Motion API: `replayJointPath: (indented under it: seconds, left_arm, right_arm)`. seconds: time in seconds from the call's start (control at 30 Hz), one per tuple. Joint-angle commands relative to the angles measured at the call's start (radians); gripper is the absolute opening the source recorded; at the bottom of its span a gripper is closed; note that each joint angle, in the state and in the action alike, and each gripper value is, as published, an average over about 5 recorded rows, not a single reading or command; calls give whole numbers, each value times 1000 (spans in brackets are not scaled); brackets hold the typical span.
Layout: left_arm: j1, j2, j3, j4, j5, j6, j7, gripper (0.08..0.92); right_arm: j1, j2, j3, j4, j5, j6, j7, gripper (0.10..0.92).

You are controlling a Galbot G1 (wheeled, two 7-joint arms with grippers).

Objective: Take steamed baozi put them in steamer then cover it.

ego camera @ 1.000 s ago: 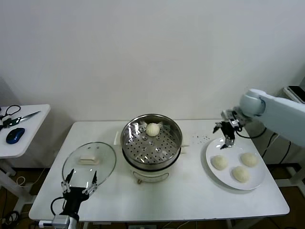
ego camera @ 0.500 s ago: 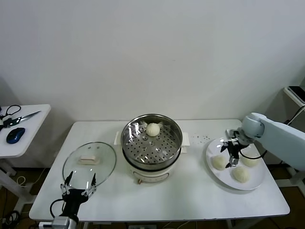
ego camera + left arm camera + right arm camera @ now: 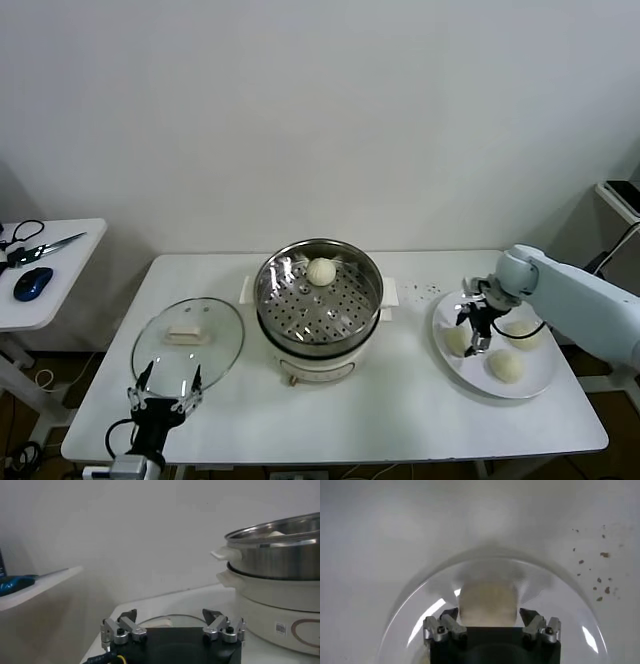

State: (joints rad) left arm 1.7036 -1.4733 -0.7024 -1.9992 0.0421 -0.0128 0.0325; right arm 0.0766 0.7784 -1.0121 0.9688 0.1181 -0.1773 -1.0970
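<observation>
Head view: the steamer [image 3: 318,305] sits at the centre of the white surface [image 3: 400,410] with one baozi [image 3: 320,271] already inside at its twelve o'clock edge. The cover [image 3: 187,340] lies flat at nine o'clock from the steamer. The plate [image 3: 540,383] at three o'clock holds three more buns. The right claw [image 3: 473,328] is down over the plate's nine o'clock bun [image 3: 456,341]. The left claw [image 3: 165,392] waits just off the cover's six o'clock rim, fingers apart. A side shelf at far nine o'clock carries scissors [image 3: 30,246] and a blue mouse [image 3: 32,283], well clear of the work.

Left wrist view: the left claw's fingers [image 3: 123,630] stand wide open and empty, the steamer's pot base [image 3: 280,605] beyond them.

Right wrist view: the right claw's fingers [image 3: 444,628] straddle the bun [image 3: 487,605], one on each flank; whether they press it yet I cannot tell. A soft bun could dent under a hard squeeze, or slip free on a light one. Dark crumbs [image 3: 600,572] dot the surface nearby. Nothing blocks the path to the steamer.
</observation>
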Motion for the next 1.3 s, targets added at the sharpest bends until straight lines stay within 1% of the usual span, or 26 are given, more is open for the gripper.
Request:
replayJointPath:
  seconds: [0.03,0.2,0.33,0.43,0.57,0.73,0.93,1.07,1.3]
  left_arm:
    - [2,-1,-1,-1,0,-1,0,823]
    - [6,-1,-3,-3,-1,-2,0,823]
    - [10,1,-4,-6,-3,-3,0,823]
    - [12,3,-4,-9,-4,-3,0,823]
    - [9,3,1,-14,-4,-3,0,823]
    - [6,4,16,-21,1,-2,5,823]
    - [11,7,27,-28,2,-6,8,823]
    - [18,15,32,-29,-2,-14,7,823]
    - [26,26,43,-37,0,-18,7,823]
  right_arm:
    - [-23,21,18,-35,-7,-3,-3,711]
    - [-3,4,11,-21,7,-3,-4,689]
    - [101,-28,-50,4,61,-4,-4,686]
    - [250,-43,-159,20,141,-2,-6,685]
    - [491,-18,-347,45,298,-3,-10,687]
    - [724,75,-502,73,474,-17,-11,687]
    - [824,230,-554,87,647,-64,5,690]
    - [810,348,-546,72,709,-97,31,691]
    - [747,545,-514,44,754,-137,70,693]
